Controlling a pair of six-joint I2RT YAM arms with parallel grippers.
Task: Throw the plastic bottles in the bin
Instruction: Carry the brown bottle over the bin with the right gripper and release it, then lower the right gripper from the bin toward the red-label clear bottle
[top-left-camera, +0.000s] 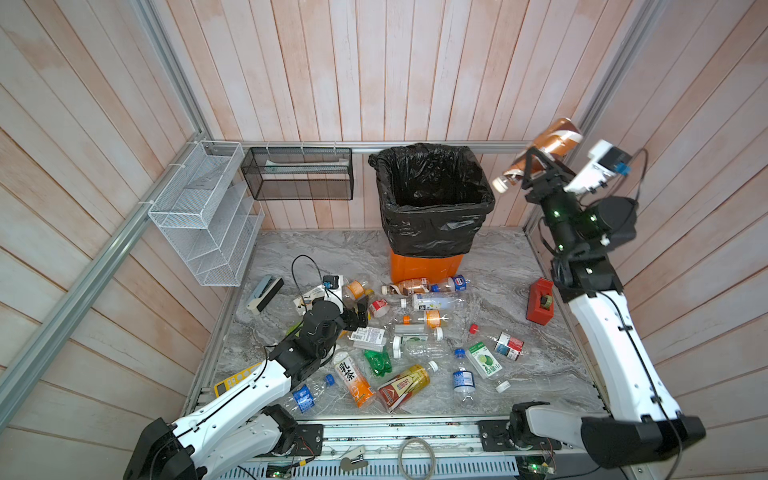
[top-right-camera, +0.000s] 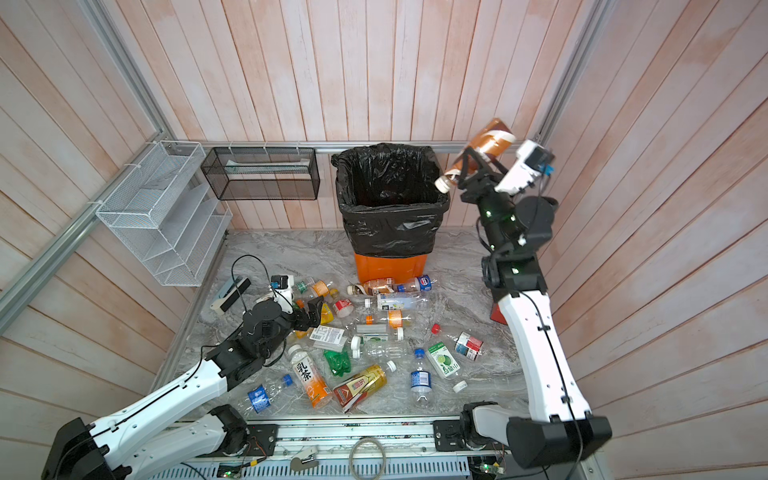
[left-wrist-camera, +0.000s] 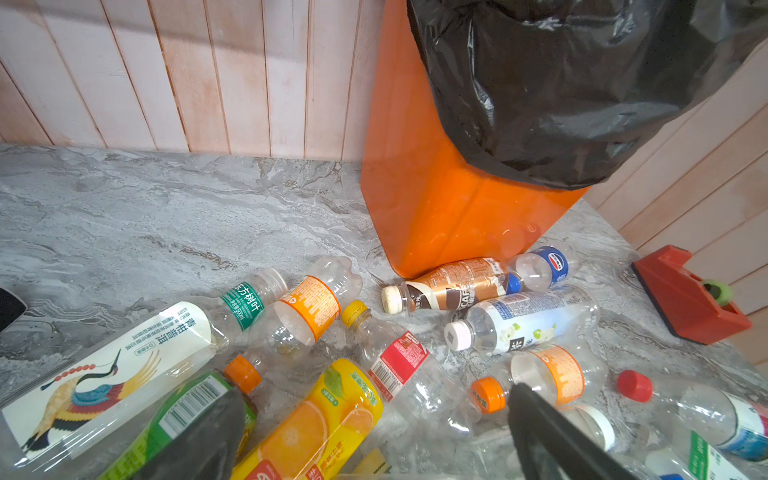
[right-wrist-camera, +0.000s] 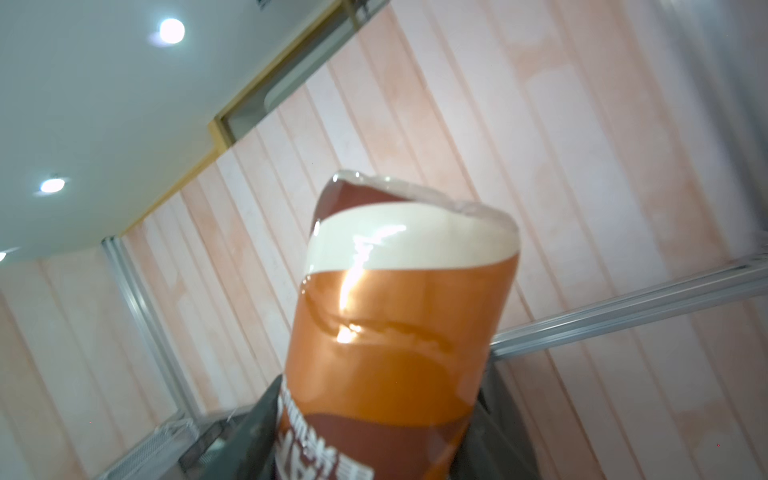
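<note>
Brown bottle (top-left-camera: 550, 141) gripped by right claw (top-left-camera: 534, 173), bin (top-left-camera: 484, 195) just beside it, left claw (top-left-camera: 360, 311) spread wide over yellow bottle (left-wrist-camera: 320, 415)

Grey marble tabletop (top-left-camera: 498, 257): scattered plastic bottles (top-left-camera: 436, 301), bin (top-left-camera: 424, 268), red tape dispenser (top-left-camera: 540, 301), yellow calculator (top-left-camera: 235, 380)

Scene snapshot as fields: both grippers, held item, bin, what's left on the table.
left gripper: open, low over the loose bottles
right gripper: shut on copper-label bottle, raised beside the bin rim
held bottle pose: tilted, white cap end toward the bin
bin state: upright, black bag over rim; contents unclear
left to clear: many bottles lying on the table
non-targets: red tape dispenser, yellow calculator
</note>
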